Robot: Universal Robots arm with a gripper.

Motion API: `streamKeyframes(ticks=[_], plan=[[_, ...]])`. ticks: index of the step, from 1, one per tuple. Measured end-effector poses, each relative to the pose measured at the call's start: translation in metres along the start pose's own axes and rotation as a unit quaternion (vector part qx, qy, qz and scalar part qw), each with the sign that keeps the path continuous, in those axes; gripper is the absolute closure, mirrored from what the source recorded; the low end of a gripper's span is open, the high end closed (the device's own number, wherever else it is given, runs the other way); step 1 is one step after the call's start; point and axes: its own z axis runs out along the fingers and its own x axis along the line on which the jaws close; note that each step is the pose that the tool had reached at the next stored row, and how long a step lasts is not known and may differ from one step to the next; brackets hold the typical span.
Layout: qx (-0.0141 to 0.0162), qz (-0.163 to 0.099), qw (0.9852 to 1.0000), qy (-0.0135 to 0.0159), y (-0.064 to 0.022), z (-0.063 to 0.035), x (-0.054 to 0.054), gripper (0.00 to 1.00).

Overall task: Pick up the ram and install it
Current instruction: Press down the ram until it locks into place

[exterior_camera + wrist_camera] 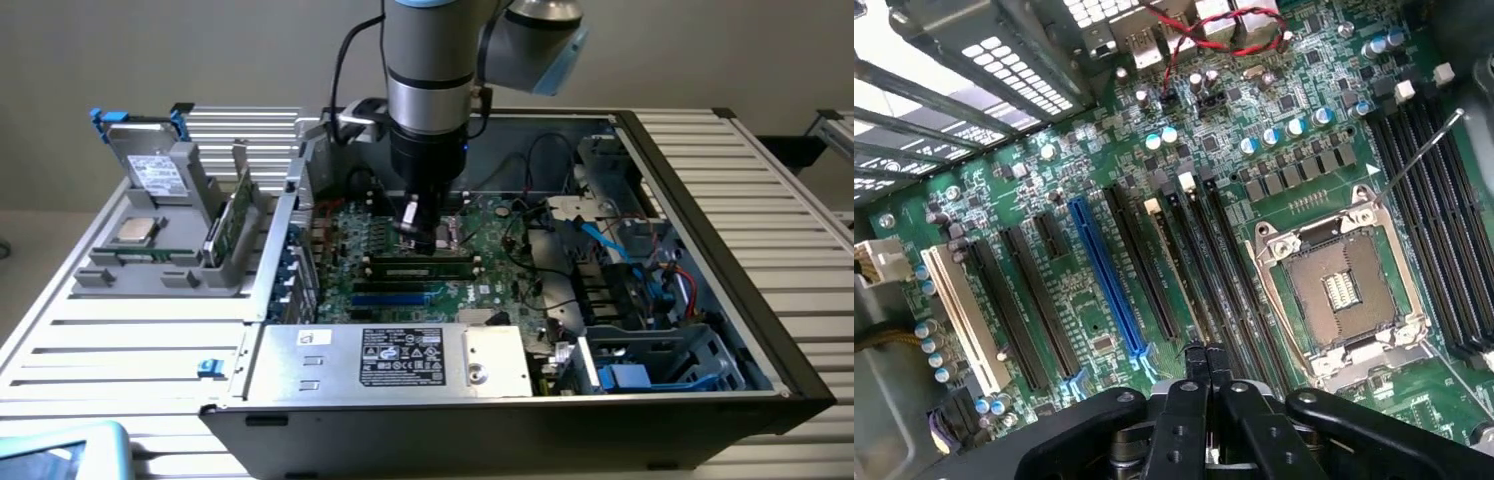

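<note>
Here, your ram (424, 266) sits on edge in a slot of the motherboard (501, 225), inside the open case (747, 300). In the exterior view its long axis runs from that view's left to its right, level with the board. One end points toward the case's rear wall on the left, and the other points toward the drive bays (641, 350) on the right. You can see its dark chips along the face turned toward the camera. Whether it is fully latched, you cannot tell.

Your gripper (424, 228) hangs just behind the ram in the exterior view, close above the board, and carries nothing. Whether it touches the ram is not clear. In the wrist view the gripper (1204, 360) has its jaws pressed together, with the tips over the long dark slots (1199, 250) that lie between the blue slot (1109, 280) and the empty socket (1339, 285). The socket's silver frame stands open beside those slots, and more dark slots (1434, 200) lie on its far side.

The power supply (394, 360), with its label, lies in front of the ram in the exterior view. Well apart, outside the case on the exterior view's left, a grey stand (167, 265) holds a second green stick (238, 215) on edge. A square silver chip (136, 231) lies near it.
</note>
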Motion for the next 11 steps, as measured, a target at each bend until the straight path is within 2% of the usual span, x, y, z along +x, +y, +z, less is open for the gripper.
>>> streamKeyframes(ticks=[6, 11], plan=[[-0.001, 0.047, 0.9989, 0.0006, 0.0, 0.0, 0.0, 0.89], [-0.0019, 0.086, 0.9963, 0.0011, 0.0, 0.0, 0.0, 0.89]])
